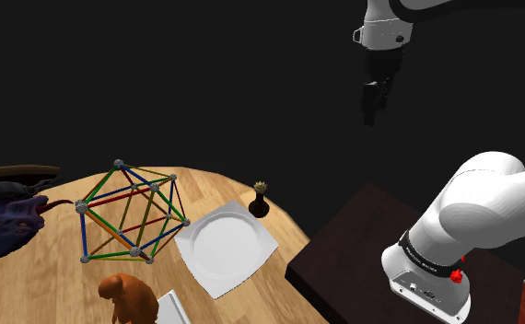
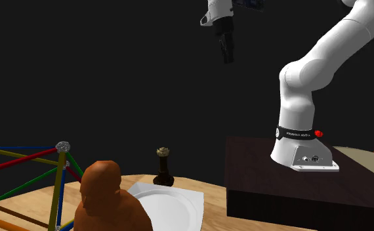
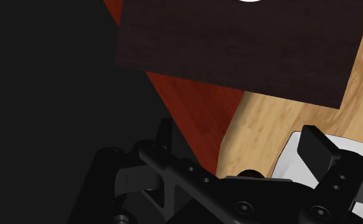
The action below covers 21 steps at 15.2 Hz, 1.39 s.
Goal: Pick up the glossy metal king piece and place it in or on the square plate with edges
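The king piece (image 1: 260, 201) is a small dark chess piece with a paler crown. It stands upright on the round wooden table (image 1: 205, 189), just beyond the far corner of the white square plate (image 1: 226, 247). The second exterior view has the king piece (image 2: 163, 167) behind the plate (image 2: 172, 205). My gripper (image 1: 373, 101) hangs high in the air, well above the stand and off to the shoulder view's right of the king. It is open with nothing between its fingers. In the wrist view the gripper (image 3: 239, 129) looks down at the dark stand, the table's edge and part of the plate (image 3: 291, 156).
A coloured rod-and-ball frame (image 1: 127, 210) stands on the table beside the plate. An orange-brown figure (image 1: 127, 296) is at the near edge, and a purple object (image 1: 7, 221) lies at the shoulder view's left. The dark stand (image 1: 362, 253) borders the table.
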{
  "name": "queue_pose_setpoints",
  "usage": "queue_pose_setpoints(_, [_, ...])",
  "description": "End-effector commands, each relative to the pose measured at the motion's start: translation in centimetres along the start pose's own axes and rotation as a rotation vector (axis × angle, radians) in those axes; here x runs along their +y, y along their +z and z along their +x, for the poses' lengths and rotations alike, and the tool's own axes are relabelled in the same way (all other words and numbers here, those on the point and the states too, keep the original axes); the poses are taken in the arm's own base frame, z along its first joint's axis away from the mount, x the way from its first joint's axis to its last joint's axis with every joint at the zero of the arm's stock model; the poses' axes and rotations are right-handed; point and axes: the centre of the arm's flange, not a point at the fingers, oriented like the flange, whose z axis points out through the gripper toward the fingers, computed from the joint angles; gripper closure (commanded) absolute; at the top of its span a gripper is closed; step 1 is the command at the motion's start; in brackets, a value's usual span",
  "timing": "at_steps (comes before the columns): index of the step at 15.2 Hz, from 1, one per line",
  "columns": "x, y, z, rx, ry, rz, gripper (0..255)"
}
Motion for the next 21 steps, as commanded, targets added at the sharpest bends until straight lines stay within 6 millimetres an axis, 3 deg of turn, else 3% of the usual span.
queue_pose_setpoints(1, [0.0,0.0,0.0,0.0,0.0,0.0,0])
queue_pose_setpoints(21, [-11.6,13.9,21.3,-0.052,-0.018,-0.154,0])
